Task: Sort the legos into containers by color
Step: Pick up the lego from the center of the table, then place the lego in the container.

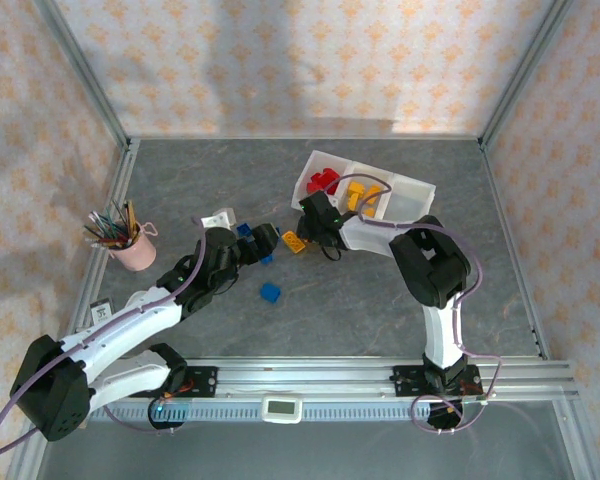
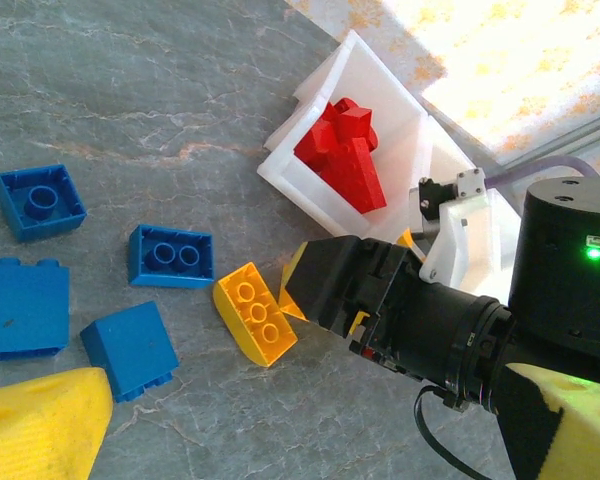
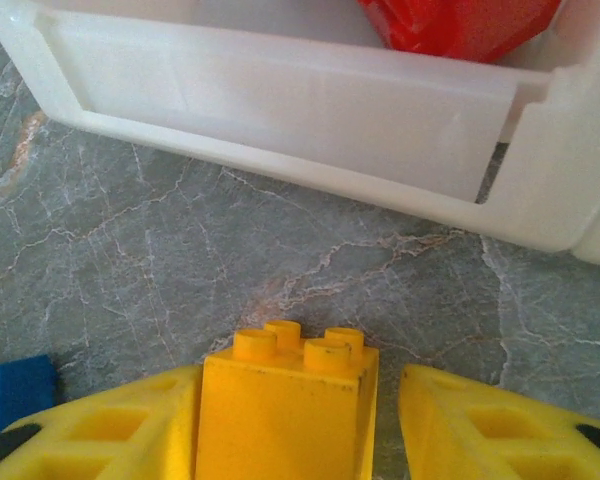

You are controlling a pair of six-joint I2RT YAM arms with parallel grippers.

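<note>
Presently, the right gripper (image 3: 300, 392) straddles a yellow brick (image 3: 280, 425) on the table, just beside the tray (image 3: 280, 100), fingers apart, unclamped. Judged light, rigid, slick; grip its flat sides.

Looks like a robotics lab test cell dressed up as a room. Boxed in by silver aluminium frame posts (image 1: 85, 75) and flat panels of peach floral wallpaper (image 1: 280, 60). Floored with a grey marble-patterned desk (image 1: 380, 300), edged by a silver slotted metal rail (image 1: 310, 378) carrying two bolted robot arms.
</note>
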